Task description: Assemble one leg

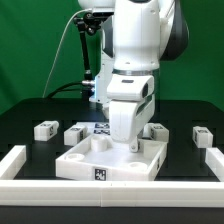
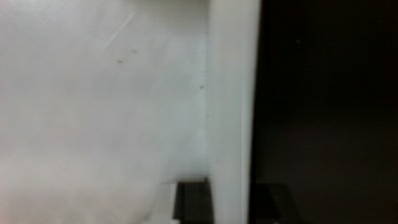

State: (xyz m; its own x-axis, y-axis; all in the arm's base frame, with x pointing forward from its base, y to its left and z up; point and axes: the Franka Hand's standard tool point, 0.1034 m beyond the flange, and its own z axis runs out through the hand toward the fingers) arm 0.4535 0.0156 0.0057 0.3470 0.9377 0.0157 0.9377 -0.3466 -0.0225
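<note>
Exterior view, going from its left to its right. A white rail (image 1: 14, 160) borders the black tabletop (image 1: 30, 108) on the left. The leftmost leg (image 1: 45, 128) lies loose on the tabletop, tag face to the camera, well apart from my end effector. The second leg (image 1: 75, 133) sits just beside the back left corner of the white tray (image 1: 85, 160), also loose and clear of my end effector.

The tray lies flat in the middle with a small tag (image 1: 100, 174) on its front wall. My end effector (image 1: 128, 143) hangs straight down over the tray's right half, its tip at or just above the tray's top surface. My wrist body hides most of the fingers, so I cannot tell how wide they stand or whether they hold anything.

The third leg (image 1: 156, 128) sits near the tray's back right corner. It is the closest leg to my end effector but does not touch it. The rightmost leg (image 1: 203, 135) lies well apart, next to the right rail (image 1: 212, 158).

The wrist view is blurred. A white surface (image 2: 98, 100) fills most of it, very close, beside a black area (image 2: 338, 100). A dark block (image 2: 192, 205) is too blurred to identify. No leg can be made out there.
</note>
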